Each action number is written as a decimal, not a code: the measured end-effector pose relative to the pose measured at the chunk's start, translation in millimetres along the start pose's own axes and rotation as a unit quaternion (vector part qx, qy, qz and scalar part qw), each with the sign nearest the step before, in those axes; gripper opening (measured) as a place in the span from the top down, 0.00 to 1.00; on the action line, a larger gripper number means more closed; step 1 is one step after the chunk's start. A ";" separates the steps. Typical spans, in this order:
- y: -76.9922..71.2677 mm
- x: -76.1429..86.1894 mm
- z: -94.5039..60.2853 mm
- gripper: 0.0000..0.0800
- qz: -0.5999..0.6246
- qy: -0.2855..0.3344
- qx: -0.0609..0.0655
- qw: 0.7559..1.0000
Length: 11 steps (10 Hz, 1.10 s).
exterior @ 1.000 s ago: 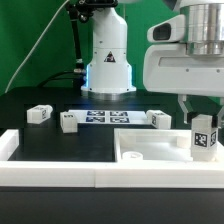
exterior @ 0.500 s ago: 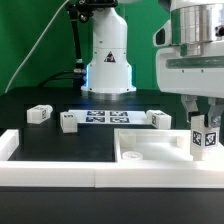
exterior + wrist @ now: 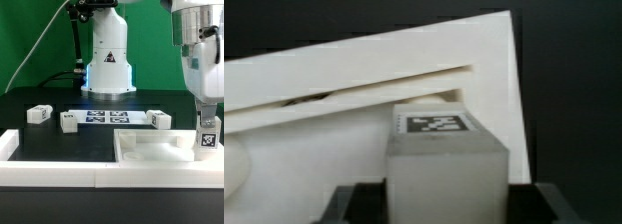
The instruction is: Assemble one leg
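My gripper (image 3: 207, 118) is shut on a leg (image 3: 207, 138), a small white block with a black-and-white tag. It holds the leg upright over the near right corner of the large white square panel (image 3: 150, 150). The leg's lower end is at the panel's rim level; whether it touches is unclear. In the wrist view the leg (image 3: 446, 150) fills the space between the dark fingers (image 3: 358, 205), with the panel's corner (image 3: 367, 90) behind it. Three more legs lie on the black table: one (image 3: 40, 113) at the exterior view's left, one (image 3: 68, 122) beside it, one (image 3: 160, 119) further right.
The marker board (image 3: 108, 117) lies flat in front of the robot base (image 3: 108, 70). A white wall (image 3: 60, 175) runs along the table's near edge, with a raised end (image 3: 8, 145) at the exterior view's left.
My gripper has turned nearly in place with the leg, keeping it over the panel's corner. The other legs have not moved.
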<state>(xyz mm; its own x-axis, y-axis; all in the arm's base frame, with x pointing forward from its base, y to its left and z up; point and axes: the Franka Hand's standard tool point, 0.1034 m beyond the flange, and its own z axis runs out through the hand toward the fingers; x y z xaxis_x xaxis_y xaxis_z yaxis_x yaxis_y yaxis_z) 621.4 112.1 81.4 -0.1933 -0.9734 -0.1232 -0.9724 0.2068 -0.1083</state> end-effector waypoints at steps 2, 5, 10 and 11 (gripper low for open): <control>0.4 -1.2 0.3 0.62 0.056 -0.003 0.000 0.998; 1.2 -1.5 1.4 0.39 0.060 -0.003 -0.001 0.998; 0.9 -1.5 1.3 0.19 -0.016 -0.003 -0.003 1.000; 1.0 -1.5 1.5 0.19 -0.016 -0.003 -0.003 1.000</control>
<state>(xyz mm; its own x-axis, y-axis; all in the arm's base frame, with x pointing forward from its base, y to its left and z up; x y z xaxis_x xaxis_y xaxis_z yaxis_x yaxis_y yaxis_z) 620.9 113.9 80.1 -0.1604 -0.9790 -0.1262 -0.9790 0.1741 -0.1061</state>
